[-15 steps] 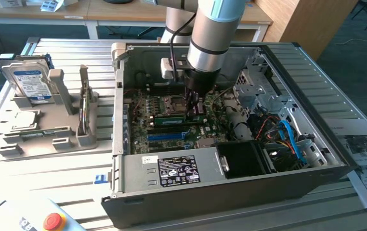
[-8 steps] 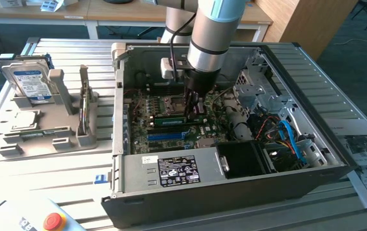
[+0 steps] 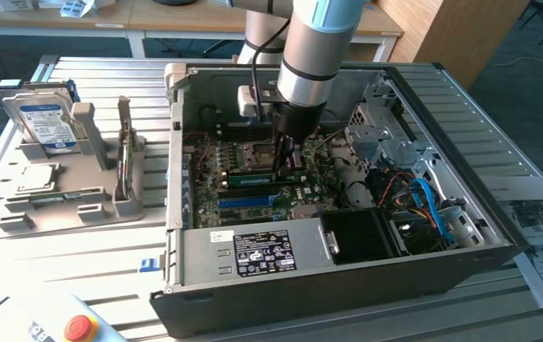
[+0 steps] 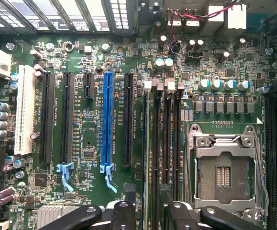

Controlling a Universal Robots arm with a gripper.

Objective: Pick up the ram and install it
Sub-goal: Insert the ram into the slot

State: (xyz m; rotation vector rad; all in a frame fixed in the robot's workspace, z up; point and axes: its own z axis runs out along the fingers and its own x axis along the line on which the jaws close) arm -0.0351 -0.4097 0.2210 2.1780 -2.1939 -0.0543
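The ram (image 3: 252, 171) is best kept parallel to the slot (image 4: 153, 143) and pressed evenly; the gripper (image 3: 288, 160) is not clamping it.

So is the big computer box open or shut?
Open. The computer case has no cover on its upward side, so the green motherboard inside is plainly showing.

We see the case (image 3: 348, 292) as matt dark sheet metal, and its drive cage (image 3: 385, 135) as bare, shiny steel. The motherboard (image 4: 85, 62) is glossy green board, with a slot (image 4: 107, 120) of smooth blue plastic. At nine o'clock from the case, the holder (image 3: 91, 206) looks like matt grey plastic. The hard drive (image 3: 43, 121) is paper-labelled metal. The gripper (image 3: 288, 165) is matt black.
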